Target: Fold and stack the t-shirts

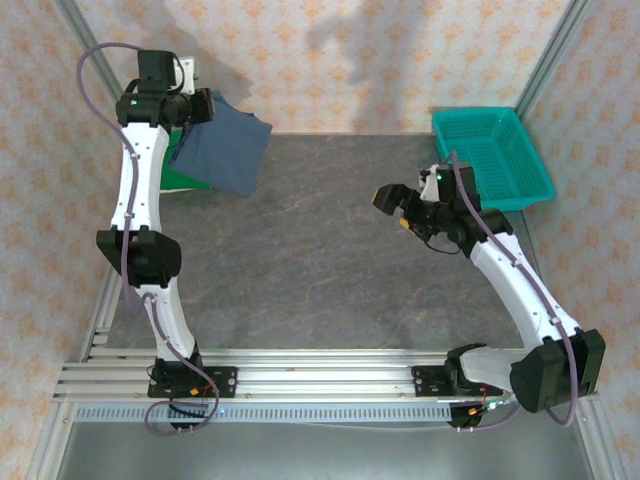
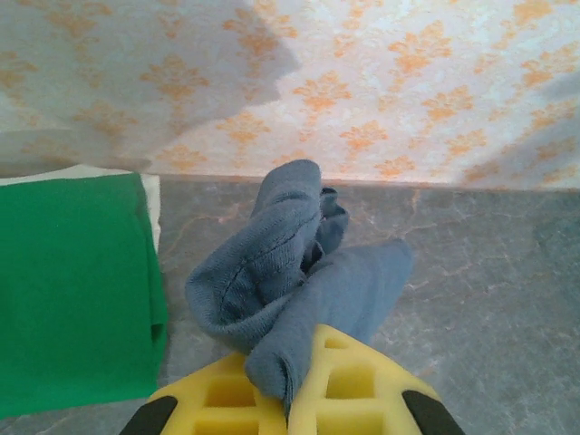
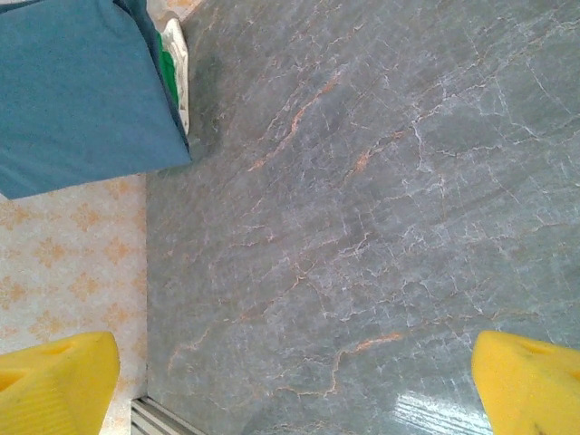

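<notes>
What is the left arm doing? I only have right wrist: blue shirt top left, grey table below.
Observer: The left end effector is shut on the blue t-shirt, pinching a bunched fold.
Operator: Where on the table?
Observer: At the far left corner of the table. The shirt spreads over most of the green t-shirt, and green shows along its near left edge.
Operator: Basket?
Observer: The teal basket sits at the far right edge, beyond the right end effector.
</notes>
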Tool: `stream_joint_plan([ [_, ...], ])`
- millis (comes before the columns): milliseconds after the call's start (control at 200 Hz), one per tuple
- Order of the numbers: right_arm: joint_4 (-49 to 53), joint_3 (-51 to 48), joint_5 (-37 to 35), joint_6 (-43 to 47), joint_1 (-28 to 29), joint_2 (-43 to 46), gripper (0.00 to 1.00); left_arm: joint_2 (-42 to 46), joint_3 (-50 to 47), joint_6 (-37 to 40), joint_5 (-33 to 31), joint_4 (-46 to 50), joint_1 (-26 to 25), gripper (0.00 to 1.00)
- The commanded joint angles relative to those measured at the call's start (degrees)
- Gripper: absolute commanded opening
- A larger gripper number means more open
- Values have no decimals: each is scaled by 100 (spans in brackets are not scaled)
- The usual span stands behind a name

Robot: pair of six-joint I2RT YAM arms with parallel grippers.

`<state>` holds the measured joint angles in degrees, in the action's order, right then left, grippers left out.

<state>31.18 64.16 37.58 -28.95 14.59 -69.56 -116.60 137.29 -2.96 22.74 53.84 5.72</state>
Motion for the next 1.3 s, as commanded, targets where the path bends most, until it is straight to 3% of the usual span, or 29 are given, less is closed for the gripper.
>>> stream_joint_plan([
  [0,-80,284,47,22,35,-140,99,-4,323,-19,252,4,275,0],
  [666,-311,439,65,-155,35,-1007,99,-725,909,-332,930,-506,1216,0],
  [1296,-270,828,-9,-232,84,-1822,99,-2001,1495,-510,929,-830,1851,0],
])
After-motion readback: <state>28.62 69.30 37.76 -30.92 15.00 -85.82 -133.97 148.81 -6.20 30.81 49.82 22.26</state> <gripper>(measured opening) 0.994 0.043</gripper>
